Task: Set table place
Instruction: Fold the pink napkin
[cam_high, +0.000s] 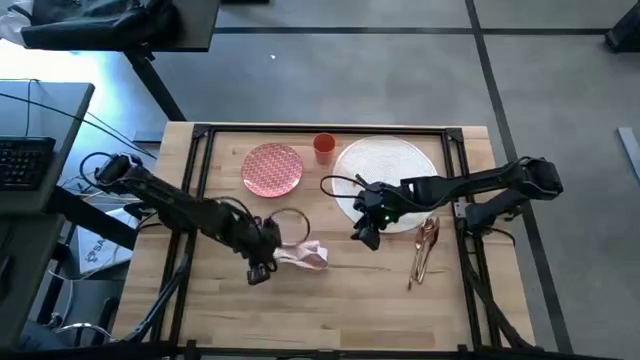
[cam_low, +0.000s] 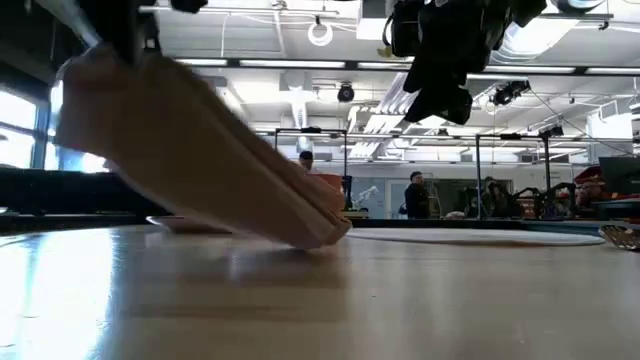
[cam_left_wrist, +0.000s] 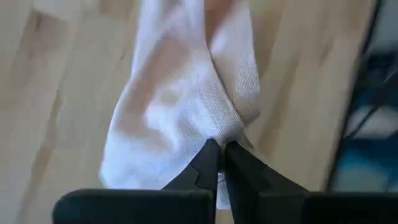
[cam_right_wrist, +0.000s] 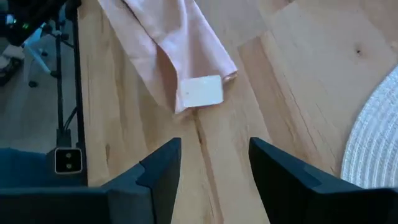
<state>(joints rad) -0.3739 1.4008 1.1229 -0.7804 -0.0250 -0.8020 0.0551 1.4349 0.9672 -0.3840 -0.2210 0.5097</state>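
Looking down on the table (cam_high: 330, 300), I see a large light wooden butcher-block top in a black frame, with long straight grain. Near its far edge lies the placemat (cam_high: 385, 165), round, white and woven, with the red-patterned plate (cam_high: 272, 169) beside it and the small orange cup (cam_high: 324, 146) between them. The copper cutlery (cam_high: 425, 245) lies toward the right edge, beside the placemat.

My left gripper (cam_high: 262, 270) is near the middle of the table, with fingers (cam_left_wrist: 208, 163) clamped on the napkin (cam_high: 305, 256), a soft pale pink cloth, finely woven and folded. One end hangs lifted and the other end touches the wood. My right gripper (cam_high: 364, 232) hovers at the near rim of the placemat, jaws apart and empty.

I think the pinch takes only a small fold, so the cloth can slip out, or drag and unfold on the wood. The two grippers are also near each other and could collide.
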